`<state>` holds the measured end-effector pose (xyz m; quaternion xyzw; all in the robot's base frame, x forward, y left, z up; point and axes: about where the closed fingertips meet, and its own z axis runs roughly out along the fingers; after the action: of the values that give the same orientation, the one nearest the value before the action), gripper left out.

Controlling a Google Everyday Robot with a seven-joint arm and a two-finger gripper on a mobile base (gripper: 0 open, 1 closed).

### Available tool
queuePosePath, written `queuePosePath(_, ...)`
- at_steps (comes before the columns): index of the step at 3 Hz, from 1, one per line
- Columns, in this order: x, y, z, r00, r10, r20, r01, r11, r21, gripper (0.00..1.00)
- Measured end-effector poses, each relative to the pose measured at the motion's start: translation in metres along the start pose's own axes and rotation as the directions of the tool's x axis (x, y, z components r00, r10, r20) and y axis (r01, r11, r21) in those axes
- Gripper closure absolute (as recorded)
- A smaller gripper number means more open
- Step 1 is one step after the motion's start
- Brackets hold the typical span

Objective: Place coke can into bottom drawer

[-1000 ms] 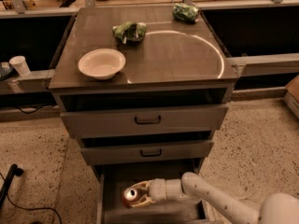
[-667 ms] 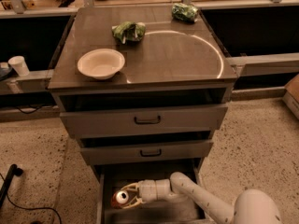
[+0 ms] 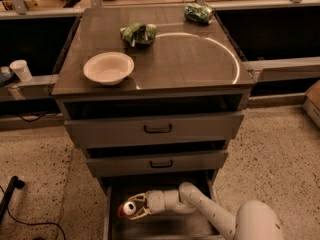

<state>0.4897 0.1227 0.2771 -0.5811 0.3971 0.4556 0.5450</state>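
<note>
The placing step is judged to be in hand. The coke can [image 3: 125, 210] is held by the gripper [image 3: 131, 208], whose jaws are closed around it, one finger on each side. The can is held roughly upright, its silver top facing the camera. It is held inside the open bottom drawer [image 3: 165, 227], toward the left part of the tray. Whether it already rests on the drawer floor cannot be told.

The next move is judged to call for the can being lowered or settled onto the drawer floor and the jaws being opened. The arm would then be drawn back out beneath the middle drawer [image 3: 160, 163] without knocking the can. As the can is somewhat tilted, tipping over after release is a possible risk.

One coke can is counted, and one gripper. Three drawers are seen: the top drawer [image 3: 155, 129] and the middle one, each with one black handle, and the bottom one pulled out. On the cabinet top [image 3: 190, 59] one white bowl [image 3: 108, 68] and two green snack bags [image 3: 138, 34] [image 3: 198, 13] are counted. One paper cup [image 3: 20, 69] stands on the ledge at the left.
</note>
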Motion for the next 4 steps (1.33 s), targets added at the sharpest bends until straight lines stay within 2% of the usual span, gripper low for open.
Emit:
queuePosePath(1,0.025,-0.004,-0.006,0.997,0.041,-0.06,-0.038,0.9982,0.045,1.0)
queuePosePath(2,0.056,-0.01,-0.01,0.987,0.052,-0.152,-0.043,0.9971,0.063,1.0)
queuePosePath(3,0.083,-0.01,-0.008,0.978,0.038,-0.205,-0.032,0.9989,0.034,1.0)
queuePosePath(4,0.106,-0.007,-0.006,0.961,0.048,-0.273,-0.045,0.9989,0.016,1.0)
